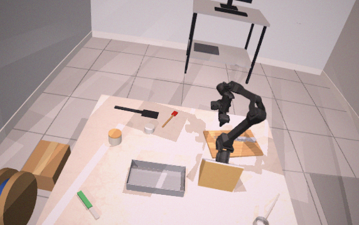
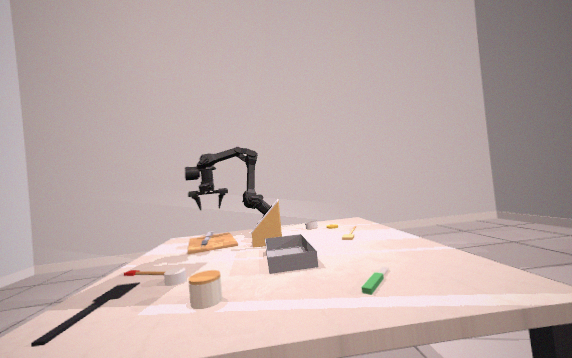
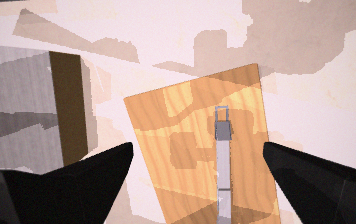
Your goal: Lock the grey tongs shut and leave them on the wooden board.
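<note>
The grey tongs lie on the wooden board. Their arms lie close together, one narrow strip in the wrist view, with the grey hinge block and wire loop toward the top. The near end runs out of the wrist view, and the arm hides part of them in the top view. Whether the lock inside is engaged cannot be seen. My gripper is wide open and empty, well above the board. The roasting tin holds no tongs.
A slanted tan block stands between board and tin. A lidded jar, a small white cup, a black spatula and a green-handled tool are farther off.
</note>
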`<action>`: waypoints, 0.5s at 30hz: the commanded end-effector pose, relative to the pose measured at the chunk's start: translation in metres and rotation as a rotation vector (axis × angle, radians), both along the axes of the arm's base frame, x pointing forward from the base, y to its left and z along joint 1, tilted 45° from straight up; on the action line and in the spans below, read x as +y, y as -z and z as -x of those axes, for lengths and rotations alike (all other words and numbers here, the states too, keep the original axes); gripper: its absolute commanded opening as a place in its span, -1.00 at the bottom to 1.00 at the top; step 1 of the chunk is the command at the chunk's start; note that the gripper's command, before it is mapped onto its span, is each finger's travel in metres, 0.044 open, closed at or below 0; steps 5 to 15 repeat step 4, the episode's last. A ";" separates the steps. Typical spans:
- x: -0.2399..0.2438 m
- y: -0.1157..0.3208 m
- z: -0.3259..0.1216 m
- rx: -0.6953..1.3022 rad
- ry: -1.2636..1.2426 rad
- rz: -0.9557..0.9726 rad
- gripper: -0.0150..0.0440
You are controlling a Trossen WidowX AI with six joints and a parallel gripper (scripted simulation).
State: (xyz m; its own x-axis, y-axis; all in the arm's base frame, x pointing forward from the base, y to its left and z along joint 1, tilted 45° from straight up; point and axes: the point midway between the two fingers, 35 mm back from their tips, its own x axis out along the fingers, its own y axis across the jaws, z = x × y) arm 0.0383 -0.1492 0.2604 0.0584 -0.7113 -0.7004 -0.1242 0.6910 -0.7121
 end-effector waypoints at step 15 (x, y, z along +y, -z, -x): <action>0.000 -0.001 0.001 0.002 0.006 0.003 1.00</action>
